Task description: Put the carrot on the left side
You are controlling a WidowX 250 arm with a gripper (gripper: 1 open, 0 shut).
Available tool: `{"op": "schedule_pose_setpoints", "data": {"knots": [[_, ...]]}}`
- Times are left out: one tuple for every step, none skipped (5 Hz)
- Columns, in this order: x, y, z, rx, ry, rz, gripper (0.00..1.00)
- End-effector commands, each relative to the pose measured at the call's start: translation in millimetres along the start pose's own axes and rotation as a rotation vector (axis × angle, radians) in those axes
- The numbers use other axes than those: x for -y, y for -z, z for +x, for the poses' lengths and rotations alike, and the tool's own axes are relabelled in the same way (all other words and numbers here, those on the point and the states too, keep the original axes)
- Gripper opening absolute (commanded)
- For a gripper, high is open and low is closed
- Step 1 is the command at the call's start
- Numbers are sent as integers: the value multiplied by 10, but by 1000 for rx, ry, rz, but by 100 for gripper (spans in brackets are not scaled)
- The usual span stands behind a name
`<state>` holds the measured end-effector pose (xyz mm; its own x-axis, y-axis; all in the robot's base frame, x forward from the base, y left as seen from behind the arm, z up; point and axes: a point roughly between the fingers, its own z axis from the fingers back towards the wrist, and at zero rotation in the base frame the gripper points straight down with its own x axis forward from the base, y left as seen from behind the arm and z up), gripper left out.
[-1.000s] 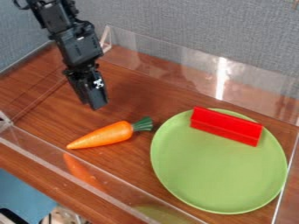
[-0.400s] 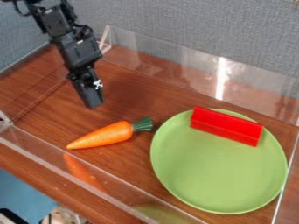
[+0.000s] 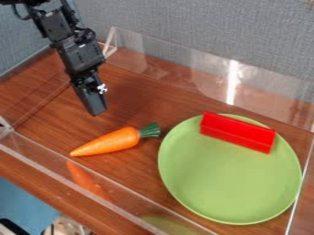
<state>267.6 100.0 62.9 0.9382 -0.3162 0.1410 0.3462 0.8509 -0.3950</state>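
The claw (image 3: 95,106) is pinched fully together, holding nothing, its tip low over the wooden desk (image 3: 147,101). The carrot (image 3: 110,140) lies apart from it, nearer the front, just left of the green plate (image 3: 229,174) bearing a red block (image 3: 238,132).

You see a glossy brown wooden tabletop (image 3: 135,101), walled by clear shiny plastic panels (image 3: 233,78). The small orange carrot (image 3: 106,141) looks smooth, matt plastic, as do the round green plate (image 3: 203,188) and red rectangular block (image 3: 238,132). The black gripper (image 3: 94,101) looks hard and matt.
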Motion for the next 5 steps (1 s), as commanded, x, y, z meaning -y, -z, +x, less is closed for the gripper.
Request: {"op": "schedule_pose_setpoints", "data": {"knots": [[88,-195,76,31,20,46,0],[131,-208,96,32,16,42,0],[160,-216,118,32,13,38,0],[123,-190,120,29,7,27,100],[58,-160,124,25,1,17,0]]}}
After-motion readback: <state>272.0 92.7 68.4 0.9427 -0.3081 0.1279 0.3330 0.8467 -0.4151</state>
